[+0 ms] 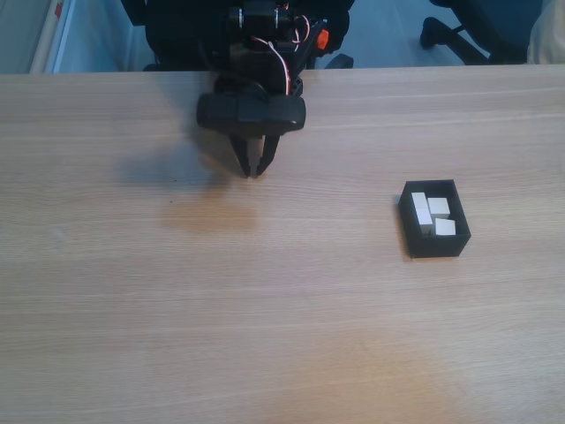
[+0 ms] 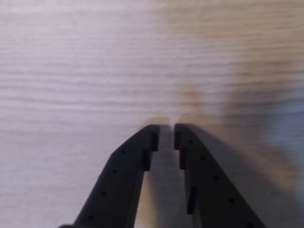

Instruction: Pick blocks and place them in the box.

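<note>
Black arm [image 1: 252,110], red-white wires, orange knob, perhaps studded fingers [image 2: 126,166]

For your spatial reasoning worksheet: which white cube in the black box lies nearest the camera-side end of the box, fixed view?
The small white cube at the lower right of the black open-topped box; the other cubes sit further up.
</note>
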Motion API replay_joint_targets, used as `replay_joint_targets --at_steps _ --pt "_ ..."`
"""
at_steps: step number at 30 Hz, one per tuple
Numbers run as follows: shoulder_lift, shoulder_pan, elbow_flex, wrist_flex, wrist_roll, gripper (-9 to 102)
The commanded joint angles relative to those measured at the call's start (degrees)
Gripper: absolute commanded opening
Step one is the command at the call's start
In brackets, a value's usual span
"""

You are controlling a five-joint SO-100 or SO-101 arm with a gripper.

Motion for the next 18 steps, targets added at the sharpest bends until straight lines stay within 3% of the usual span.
replay_joint_targets --at_steps 1,18 --pt "1.49 -0.79 3.52 5.71 0.00 0" --pt "1.49 -0.97 3.52 7.82 -0.09 0"
